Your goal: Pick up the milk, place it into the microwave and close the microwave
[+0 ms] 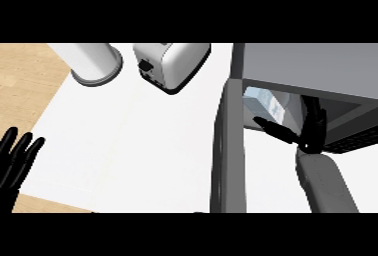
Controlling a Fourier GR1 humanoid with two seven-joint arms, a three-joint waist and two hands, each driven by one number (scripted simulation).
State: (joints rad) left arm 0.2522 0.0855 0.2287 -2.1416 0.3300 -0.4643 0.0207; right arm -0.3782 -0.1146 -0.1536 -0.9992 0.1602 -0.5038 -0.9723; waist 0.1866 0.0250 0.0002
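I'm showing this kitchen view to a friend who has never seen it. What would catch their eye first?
Probably the open microwave at the right, its door swung out toward the viewer, with the right hand at its mouth and a pale blue milk carton just inside. Next, the toaster and the white cylinder at the top of the counter. The left hand rests open at the lower left edge.

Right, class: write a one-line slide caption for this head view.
Right hand open at the milk inside the microwave, door open; left hand rests at the left edge.
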